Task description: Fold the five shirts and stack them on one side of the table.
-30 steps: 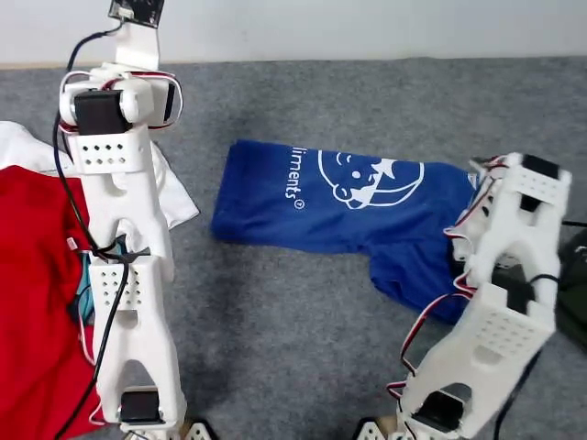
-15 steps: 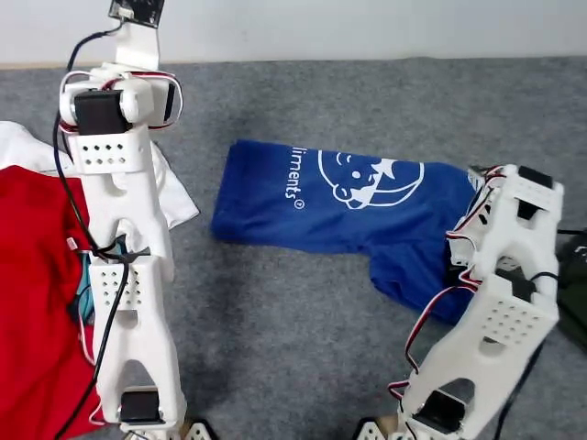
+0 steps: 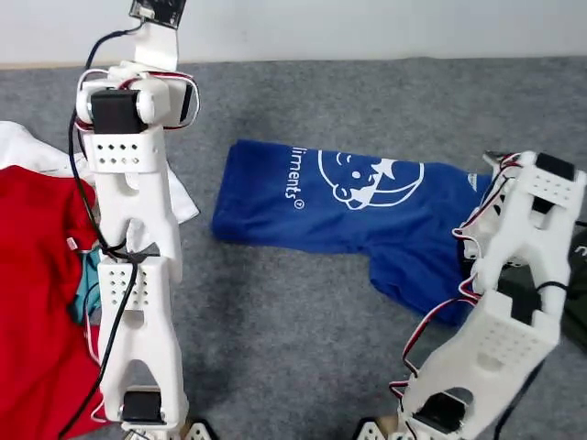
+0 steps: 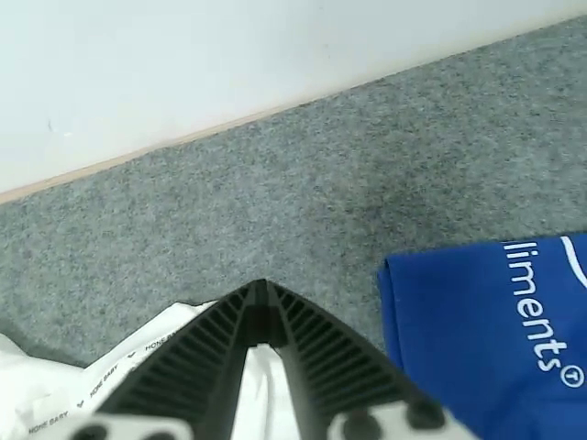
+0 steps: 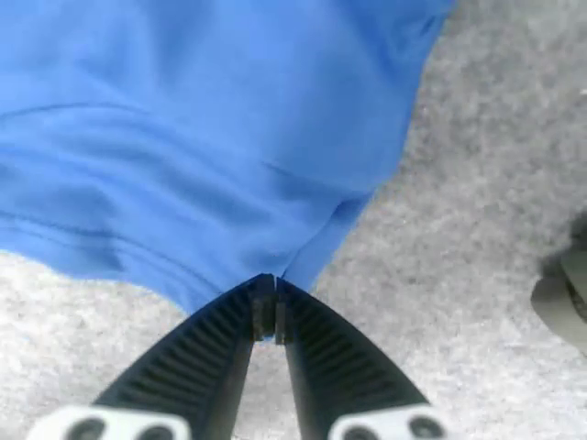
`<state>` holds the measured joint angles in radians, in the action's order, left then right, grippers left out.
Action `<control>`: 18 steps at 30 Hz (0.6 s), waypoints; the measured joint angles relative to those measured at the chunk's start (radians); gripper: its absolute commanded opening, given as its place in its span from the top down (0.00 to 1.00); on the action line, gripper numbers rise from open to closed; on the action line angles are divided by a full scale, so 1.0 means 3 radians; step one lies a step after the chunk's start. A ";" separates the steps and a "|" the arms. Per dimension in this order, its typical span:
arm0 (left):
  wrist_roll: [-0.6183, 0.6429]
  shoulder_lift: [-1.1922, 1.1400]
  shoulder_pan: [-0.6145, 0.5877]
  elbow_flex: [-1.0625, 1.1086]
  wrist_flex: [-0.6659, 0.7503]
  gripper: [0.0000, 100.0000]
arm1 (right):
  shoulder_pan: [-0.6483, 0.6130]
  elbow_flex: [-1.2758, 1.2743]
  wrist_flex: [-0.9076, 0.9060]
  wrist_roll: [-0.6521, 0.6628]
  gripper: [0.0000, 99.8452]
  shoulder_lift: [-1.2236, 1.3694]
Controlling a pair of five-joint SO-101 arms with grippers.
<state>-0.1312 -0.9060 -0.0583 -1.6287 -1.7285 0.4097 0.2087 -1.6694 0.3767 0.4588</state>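
Note:
A blue shirt point(image 3: 348, 211) with a white print lies partly folded on the grey carpet mid-table. My right arm point(image 3: 514, 257) stands over its right lower part. In the right wrist view my right gripper point(image 5: 266, 286) is shut on the edge of the blue shirt point(image 5: 202, 119), and a crease runs to the tips. My left arm point(image 3: 128, 183) stretches to the back left over a white shirt point(image 3: 27, 147). My left gripper point(image 4: 266, 293) is shut above the white shirt point(image 4: 37, 403), with the blue shirt point(image 4: 495, 330) beside it. A red shirt point(image 3: 37, 275) lies at the left.
A teal cloth point(image 3: 87, 289) peeks out beneath the left arm, on the red shirt. A dark item point(image 3: 578, 293) sits at the right edge, also in the right wrist view as a dark item point(image 5: 569, 293). A white wall point(image 3: 367, 27) bounds the back. Bare carpet point(image 3: 293, 367) lies between the arms.
The right arm has shifted to the right along the blue shirt's end. The left arm has swung slightly to the right. The blue shirt has barely moved.

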 measured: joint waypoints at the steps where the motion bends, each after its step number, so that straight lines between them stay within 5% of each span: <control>1: 0.0000 0.0000 0.0000 0.0000 0.0000 1.00 | 0.0000 0.0000 -0.0046 0.0000 0.99 -0.0036; 18: 0.0000 0.0977 0.0655 0.0982 0.0000 1.00 | 0.0394 -0.0931 -0.0281 0.0005 0.99 -0.2409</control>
<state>-0.1312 -0.6130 0.1381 -1.3341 -1.7285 0.5278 -0.0706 -1.7538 0.3782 -0.2639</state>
